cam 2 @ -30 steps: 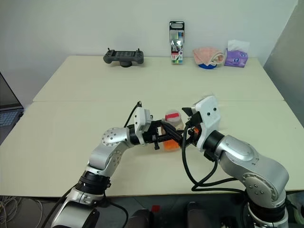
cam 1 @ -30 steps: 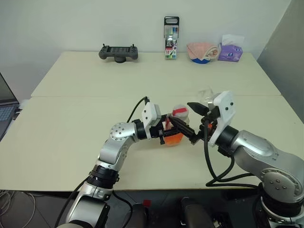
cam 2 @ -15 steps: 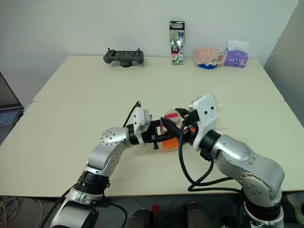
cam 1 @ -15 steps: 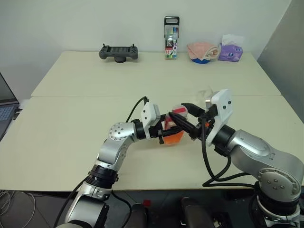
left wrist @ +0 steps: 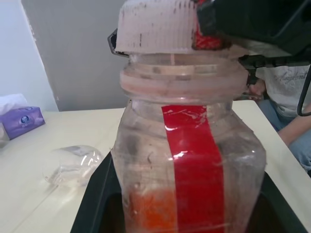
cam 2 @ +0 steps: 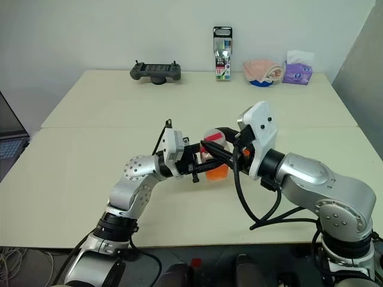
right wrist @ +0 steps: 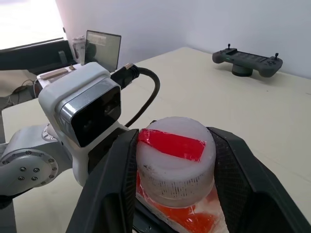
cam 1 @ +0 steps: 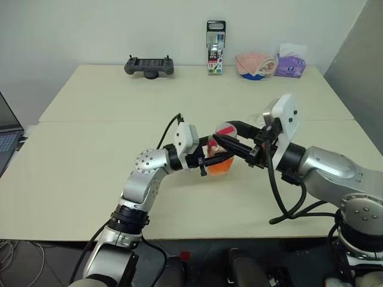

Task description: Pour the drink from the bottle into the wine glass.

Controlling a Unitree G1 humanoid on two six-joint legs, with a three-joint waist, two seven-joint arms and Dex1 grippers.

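The left gripper [cam 1: 210, 160] clamps the bottle [cam 1: 220, 160] above the table [cam 1: 90, 149]; the right gripper [right wrist: 172, 160] pinches its cap [right wrist: 175, 160]. An uneven twist could splash drink [left wrist: 150, 211]; the glass [left wrist: 73, 165] lies toppled nearby.

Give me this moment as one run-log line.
left gripper: shut on bottle body | right gripper: shut on cap | drink: low in bottle | wine glass: lying on table, empty
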